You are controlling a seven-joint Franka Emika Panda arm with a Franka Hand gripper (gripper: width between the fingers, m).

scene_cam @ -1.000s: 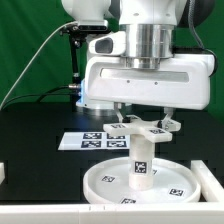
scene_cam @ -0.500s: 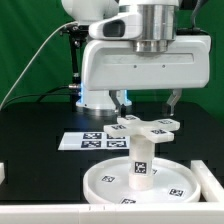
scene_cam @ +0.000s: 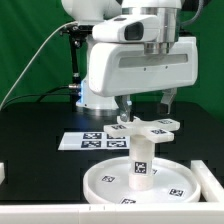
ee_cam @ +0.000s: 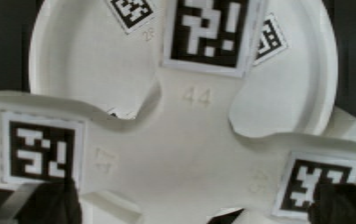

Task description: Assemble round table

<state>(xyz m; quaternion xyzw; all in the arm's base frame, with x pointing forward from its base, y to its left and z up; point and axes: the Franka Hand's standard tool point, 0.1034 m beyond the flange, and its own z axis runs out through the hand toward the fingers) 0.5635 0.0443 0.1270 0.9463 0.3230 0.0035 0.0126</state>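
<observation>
The round disc (scene_cam: 137, 183) lies flat on the black counter (scene_cam: 40, 160), near side, w/ the leg (scene_cam: 140, 158) upright at its centre and the cross-shaped foot (scene_cam: 146, 125) set on top of the leg. The gripper (scene_cam: 146, 103) hangs just above the foot, jaws apart, nothing held; the marker board (scene_cam: 88, 141) lies beyond, to the exterior view's left. Risk, as judged: foot may be only loosely seated, so an off-centre descent or one finger catching an arm could tilt it, knock it off, or topple the leg.

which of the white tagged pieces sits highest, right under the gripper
The white plastic cross-shaped foot. It sits on top of the upright short cylindrical leg, which stands in the large rimmed round disc lying flat on the table. The gripper is open just above the foot.
</observation>
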